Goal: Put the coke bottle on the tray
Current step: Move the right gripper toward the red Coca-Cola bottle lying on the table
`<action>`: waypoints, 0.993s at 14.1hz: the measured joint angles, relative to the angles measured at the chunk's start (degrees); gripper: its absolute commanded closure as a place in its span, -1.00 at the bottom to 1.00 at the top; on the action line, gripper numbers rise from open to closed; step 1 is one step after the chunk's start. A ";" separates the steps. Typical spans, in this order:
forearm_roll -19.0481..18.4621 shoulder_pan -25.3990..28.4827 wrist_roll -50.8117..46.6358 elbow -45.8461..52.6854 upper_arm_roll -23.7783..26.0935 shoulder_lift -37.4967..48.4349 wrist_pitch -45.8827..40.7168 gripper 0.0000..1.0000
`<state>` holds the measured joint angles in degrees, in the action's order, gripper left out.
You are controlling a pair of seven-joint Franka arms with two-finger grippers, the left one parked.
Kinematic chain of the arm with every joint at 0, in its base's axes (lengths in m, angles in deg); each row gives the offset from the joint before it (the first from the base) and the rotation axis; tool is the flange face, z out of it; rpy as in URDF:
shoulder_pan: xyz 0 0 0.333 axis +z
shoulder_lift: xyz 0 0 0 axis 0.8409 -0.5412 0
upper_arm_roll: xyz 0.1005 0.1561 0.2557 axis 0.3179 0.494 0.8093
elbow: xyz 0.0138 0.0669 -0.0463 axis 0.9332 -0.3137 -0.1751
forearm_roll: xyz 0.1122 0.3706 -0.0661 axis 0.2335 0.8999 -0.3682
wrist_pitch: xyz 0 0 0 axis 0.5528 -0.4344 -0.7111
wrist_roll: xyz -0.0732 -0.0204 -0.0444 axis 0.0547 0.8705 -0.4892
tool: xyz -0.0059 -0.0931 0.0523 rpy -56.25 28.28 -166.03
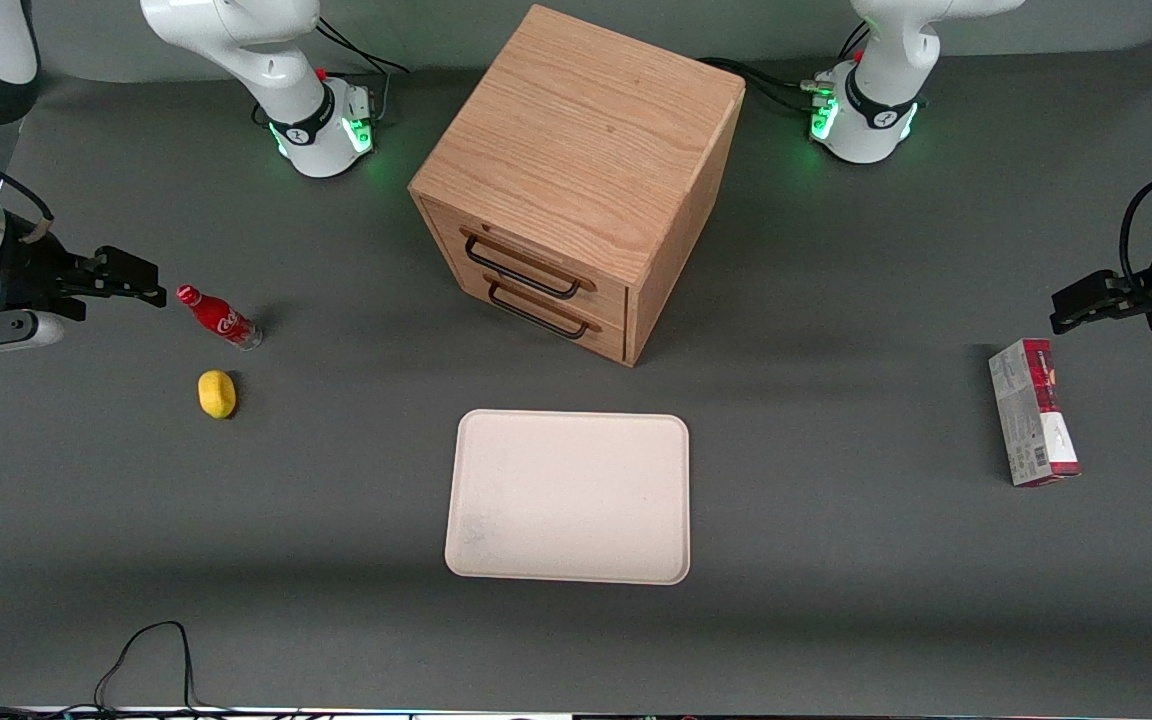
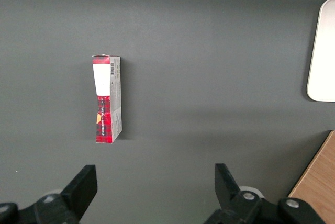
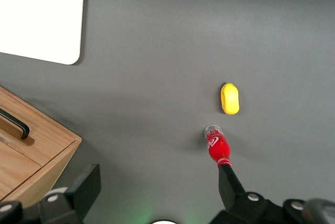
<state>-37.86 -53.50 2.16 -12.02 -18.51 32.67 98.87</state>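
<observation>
The coke bottle point(image 1: 219, 317) is small and red with a red cap and a clear base. It is on the grey table toward the working arm's end, and it also shows in the right wrist view point(image 3: 216, 145). Its cap points at my right gripper point(image 1: 156, 284), which is open and empty high above the table. In the right wrist view the gripper point(image 3: 157, 177) has its fingers wide apart, and one fingertip point(image 3: 226, 174) only appears next to the cap. The cream tray point(image 1: 568, 497) lies flat and empty mid-table, nearer the front camera than the cabinet; it also shows in the right wrist view point(image 3: 42, 20).
A yellow lemon point(image 1: 217, 393) lies beside the bottle, nearer the front camera. An oak drawer cabinet point(image 1: 576, 170) stands mid-table with both drawers shut. A red-and-grey carton point(image 1: 1031, 410) lies toward the parked arm's end. A black cable point(image 1: 146, 650) lies near the front edge.
</observation>
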 measured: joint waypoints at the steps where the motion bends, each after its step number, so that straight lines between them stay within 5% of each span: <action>1: -0.08 0.14 0.00 0.05 -0.01 0.00 -0.21 -1.00; 14: -0.09 -1.27 1.69 0.13 -2.22 0.17 -4.60 -1.00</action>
<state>-37.95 -54.77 3.85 -11.89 -20.74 32.84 94.28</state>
